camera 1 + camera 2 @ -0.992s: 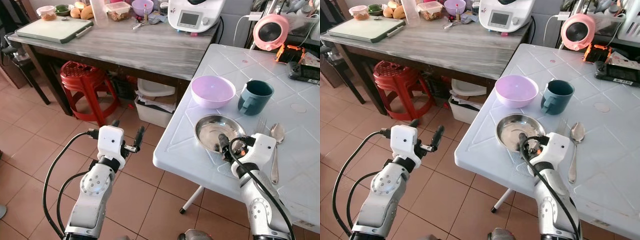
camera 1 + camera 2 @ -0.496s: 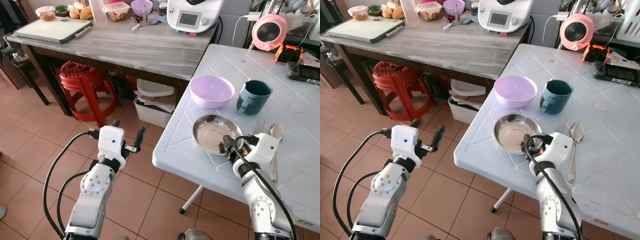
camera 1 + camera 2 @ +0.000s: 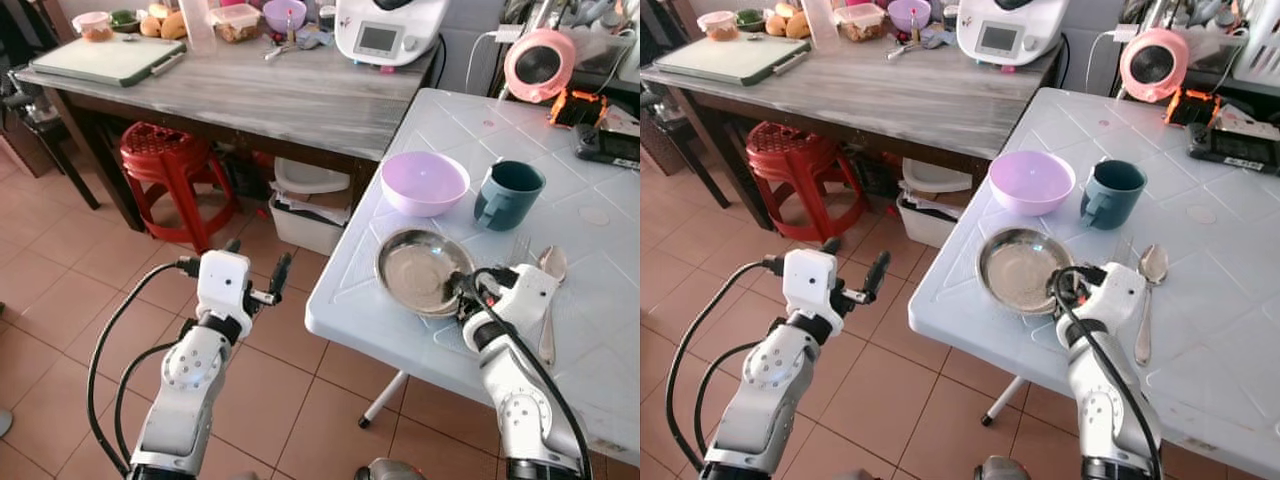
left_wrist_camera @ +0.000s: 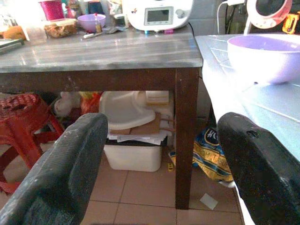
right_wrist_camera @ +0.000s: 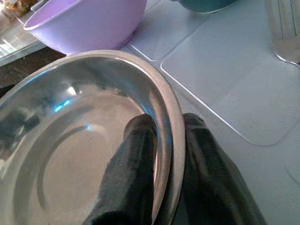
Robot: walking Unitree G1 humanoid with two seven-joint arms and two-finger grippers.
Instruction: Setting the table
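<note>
The right gripper [image 3: 1065,290] is clamped on the rim of the round stainless steel plate [image 3: 1018,270], one black finger [image 5: 133,159] inside the rim and the other outside it. The plate is held at the near part of the white plastic table [image 3: 1230,290], tilted, its near edge raised. Just beyond it stand the lilac plastic bowl [image 3: 1031,181] and the dark teal mug [image 3: 1111,192]. A metal spoon [image 3: 1148,300] lies beside the gripper. The left gripper [image 3: 253,275] is held over the tiled floor [image 3: 60,290], fingers spread apart, clear of the table.
</note>
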